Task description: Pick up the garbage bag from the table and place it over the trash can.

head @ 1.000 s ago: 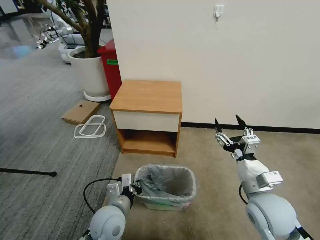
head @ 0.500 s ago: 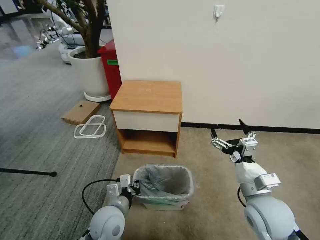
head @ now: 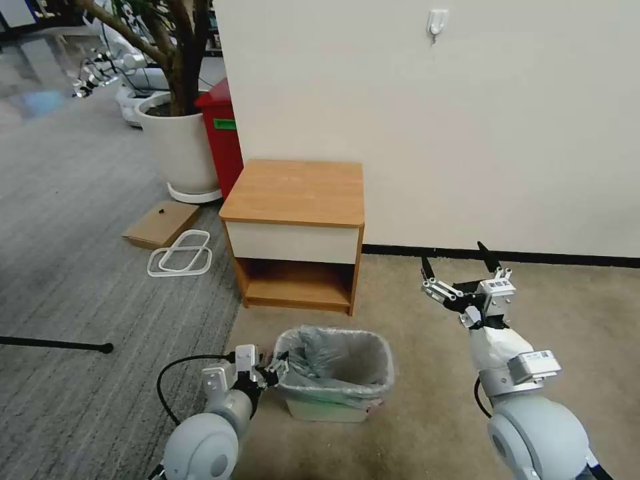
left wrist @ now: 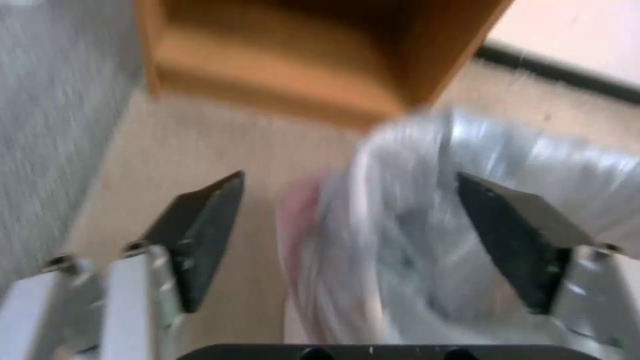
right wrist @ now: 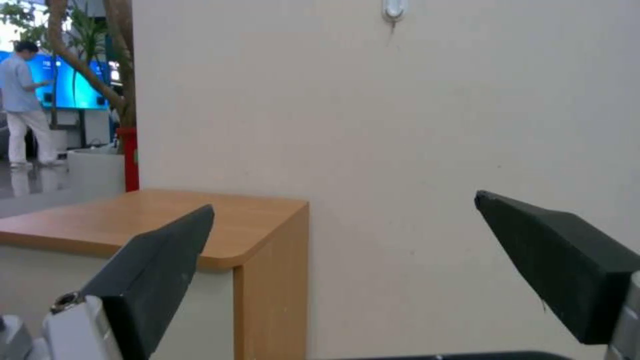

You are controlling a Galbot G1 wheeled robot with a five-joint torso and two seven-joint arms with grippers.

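Hugging the trash can [head: 331, 400] on its left side, the left gripper [head: 275, 371] gapes astride the garbage bag [head: 337, 360] rim, nearer than the open right gripper [head: 457, 267].

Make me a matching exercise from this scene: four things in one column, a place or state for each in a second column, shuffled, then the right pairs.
Things:
1. garbage bag
2. table
3. left gripper
4. right gripper

Places or states:
A. open, raised in the air beside the table
B. stands against the wall, top bare
C. lines the trash can, rim folded over its edge
D. open, at the can's rim near the floor

Pairs: 1-C, 2-B, 3-D, 4-A
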